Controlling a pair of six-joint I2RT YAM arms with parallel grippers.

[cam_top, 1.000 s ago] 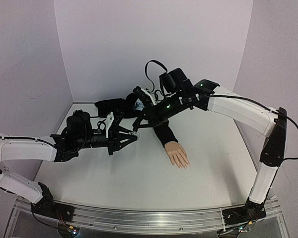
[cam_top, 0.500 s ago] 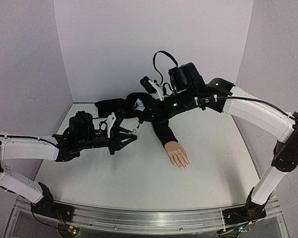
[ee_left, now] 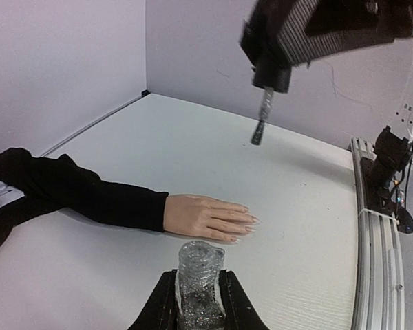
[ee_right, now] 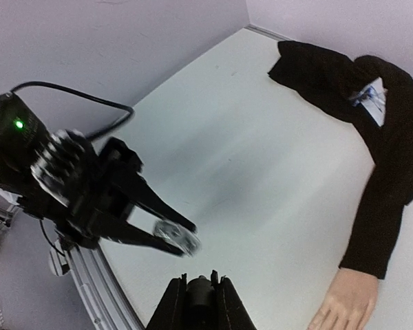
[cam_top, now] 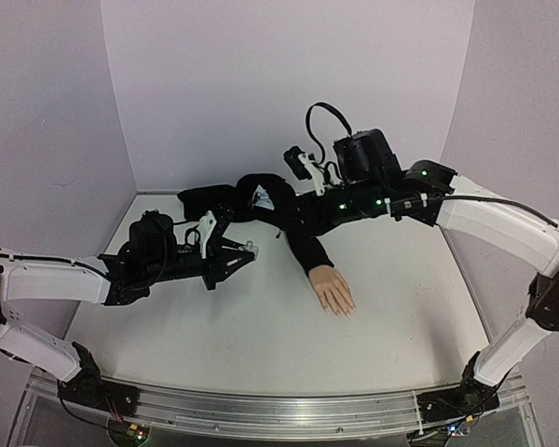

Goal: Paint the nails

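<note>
The skin-coloured mannequin hand [cam_top: 334, 291] lies palm down on the white table, its black sleeve [cam_top: 304, 248] running back. The pale nails [ee_left: 250, 221] point toward the table's near edge and right. My left gripper [ee_left: 198, 276] is shut on a clear glitter-filled bottle [ee_left: 200, 265] with its neck uncapped, just left of the sleeve [cam_top: 248, 250]. My right gripper [ee_right: 202, 283] is shut on the black cap [ee_right: 201, 294]. The cap's brush [ee_left: 261, 118] hangs in the air above the table, well behind the hand and apart from the bottle.
A heap of black cloth [cam_top: 214, 199] with a white label lies at the back left, joined to the sleeve. Lilac walls close in the back and sides. A metal rail [ee_left: 375, 227] with the arm bases runs along the near edge.
My right arm has lifted up and to the right, carrying the cap and brush away from the bottle. The left arm and the mannequin hand have stayed put.
</note>
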